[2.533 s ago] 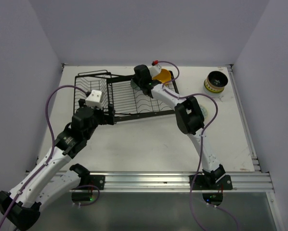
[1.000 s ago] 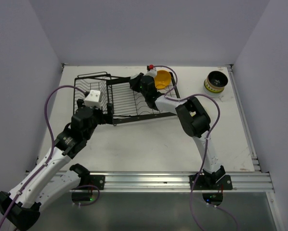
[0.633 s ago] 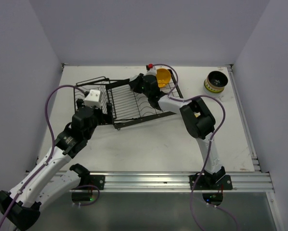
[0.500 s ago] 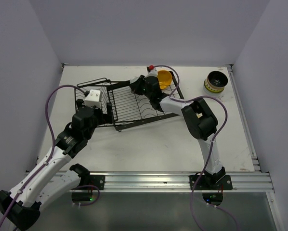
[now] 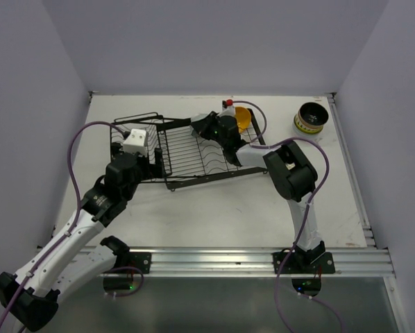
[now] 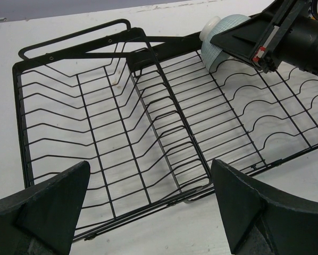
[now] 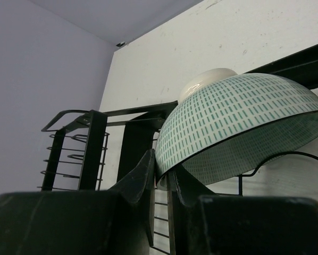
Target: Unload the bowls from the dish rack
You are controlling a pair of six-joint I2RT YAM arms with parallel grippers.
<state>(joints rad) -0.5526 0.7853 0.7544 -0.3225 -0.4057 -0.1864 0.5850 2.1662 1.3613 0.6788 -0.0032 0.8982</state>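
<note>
Right claw point(image 7: 161, 174) pinches the rim of a round white bowl with teal-green dashes point(image 7: 239, 114), tilted over the black wire dish rack point(image 6: 111, 122). Left claw point(image 6: 148, 178) spread wide, rack just ahead.

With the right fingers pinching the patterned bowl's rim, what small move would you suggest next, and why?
Probably raise the right gripper slightly: its fingers are shut on the rim of the patterned bowl, which hangs close over the dish rack, so it should clear the wires before moving sideways.
</note>
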